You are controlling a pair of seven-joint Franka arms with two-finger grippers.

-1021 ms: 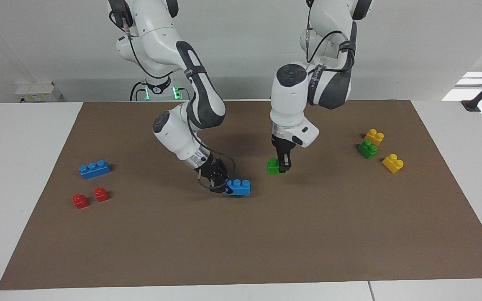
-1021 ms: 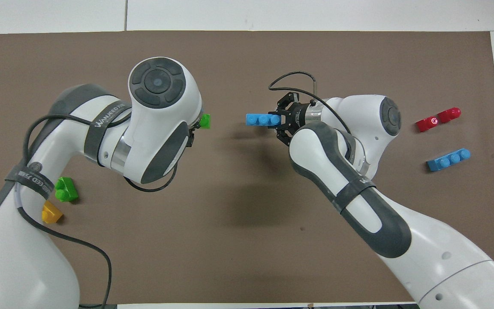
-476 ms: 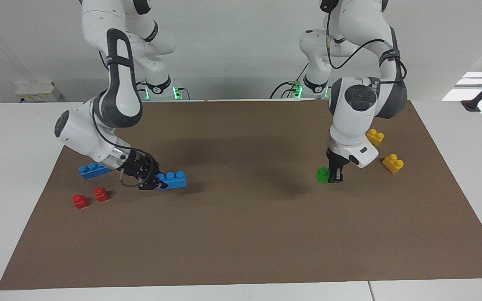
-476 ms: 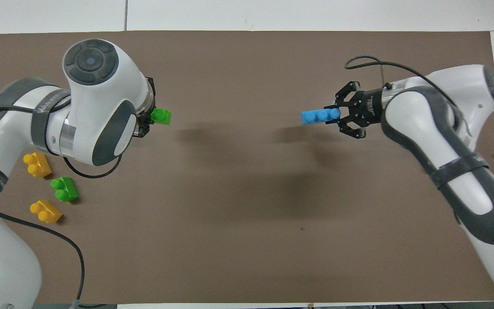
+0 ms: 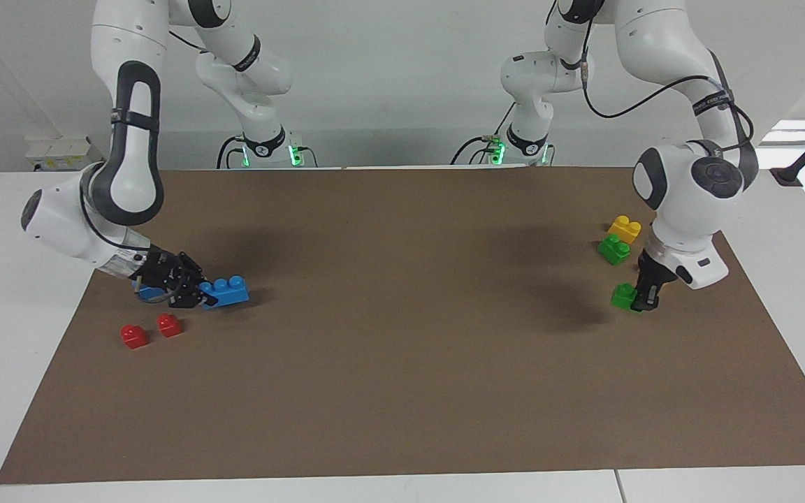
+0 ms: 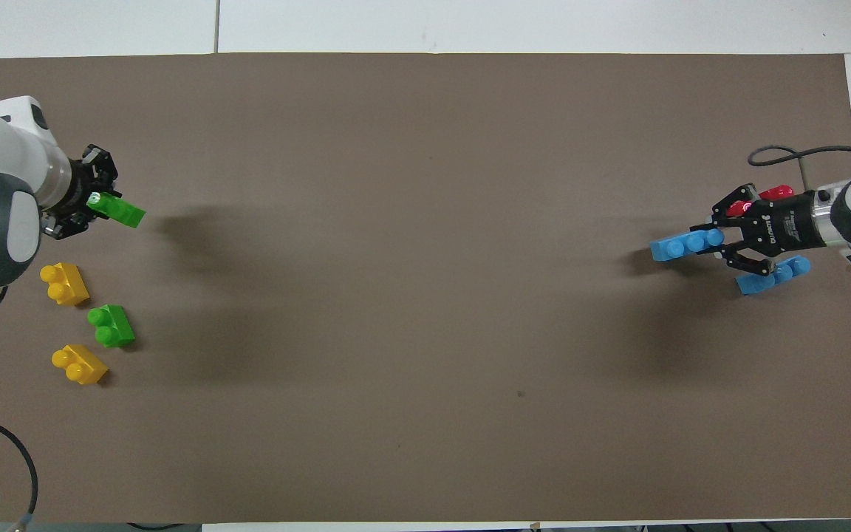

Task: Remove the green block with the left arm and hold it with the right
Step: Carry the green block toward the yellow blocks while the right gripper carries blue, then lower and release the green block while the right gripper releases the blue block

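Over the mat at the left arm's end, the left gripper pinches the green block well above the surface, near another green brick and a yellow brick. At the right arm's end, the right gripper clamps a blue brick, close to two red bricks.

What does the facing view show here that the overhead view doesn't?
Facing only: both arm bases, and two small red plastic bricks fully in view. Overhead only: both yellow two-stud bricks; facing shows one. Shared: left end effector gripping the small green two-stud plastic block, right end effector gripping a long blue three-stud brick.
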